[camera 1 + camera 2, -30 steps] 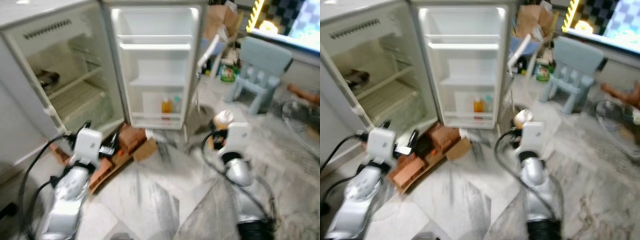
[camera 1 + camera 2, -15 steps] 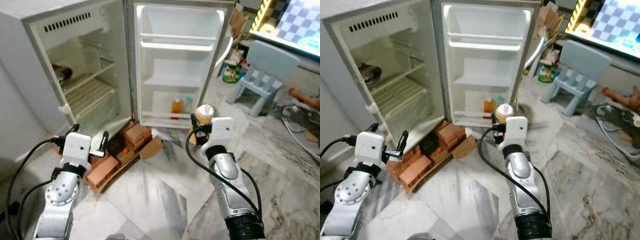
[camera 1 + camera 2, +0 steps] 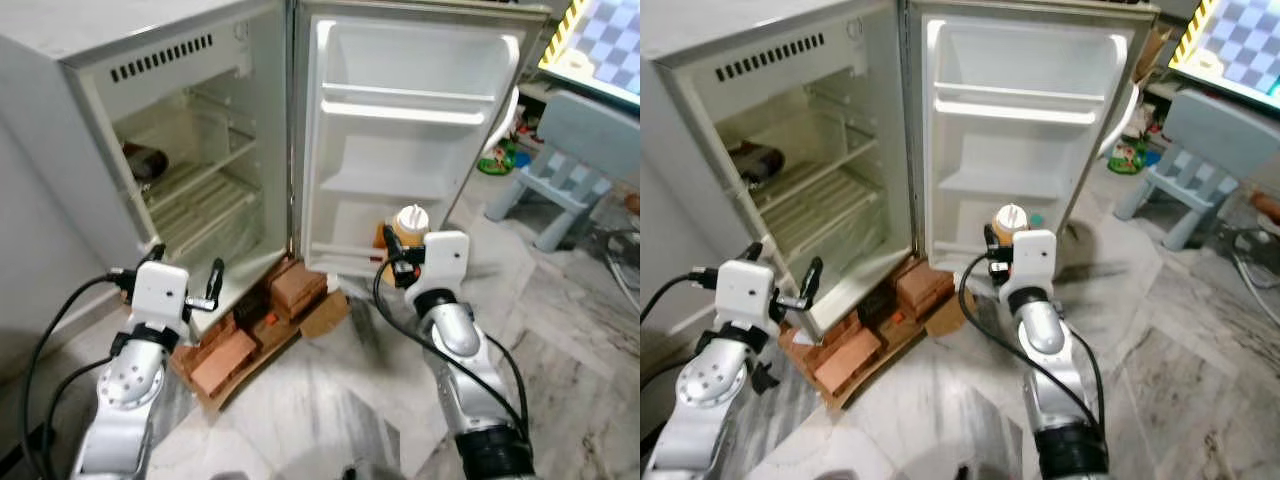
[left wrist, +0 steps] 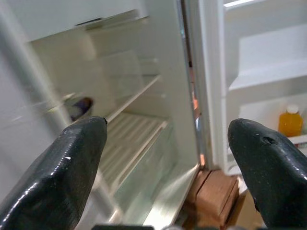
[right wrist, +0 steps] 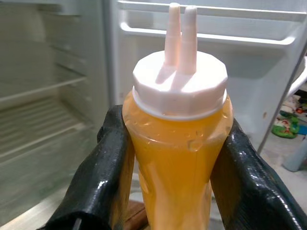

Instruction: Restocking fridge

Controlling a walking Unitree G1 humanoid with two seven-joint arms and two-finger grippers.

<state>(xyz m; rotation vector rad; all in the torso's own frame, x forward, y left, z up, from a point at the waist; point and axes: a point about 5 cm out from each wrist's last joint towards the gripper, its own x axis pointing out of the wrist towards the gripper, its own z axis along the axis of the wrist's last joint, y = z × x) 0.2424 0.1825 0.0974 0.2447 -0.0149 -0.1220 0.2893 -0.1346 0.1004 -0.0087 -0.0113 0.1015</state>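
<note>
A small grey fridge (image 3: 60, 130) stands open, its white door (image 3: 410, 140) swung out to the right. My right gripper (image 5: 177, 165) is shut on a squeeze bottle (image 5: 178, 139) of orange sauce with a white twin-nozzle cap. It holds the bottle (image 3: 410, 226) upright in front of the door's lower shelf. A small orange bottle (image 4: 289, 122) stands in that bottom door shelf. A dark item (image 3: 145, 160) lies on a wire shelf inside. My left gripper (image 4: 165, 128) is open and empty, low before the fridge's bottom edge (image 3: 188, 260).
Red-brown bricks (image 3: 240, 345) and a cardboard piece (image 3: 325, 315) lie on the floor under the door hinge. A pale blue child's chair (image 3: 580, 160) stands at the right. Marble floor (image 3: 560, 330) spreads in front.
The whole view has shifted as the camera came closer to the fridge. The right gripper still holds the sauce bottle, now nearer the door's lower shelf.
</note>
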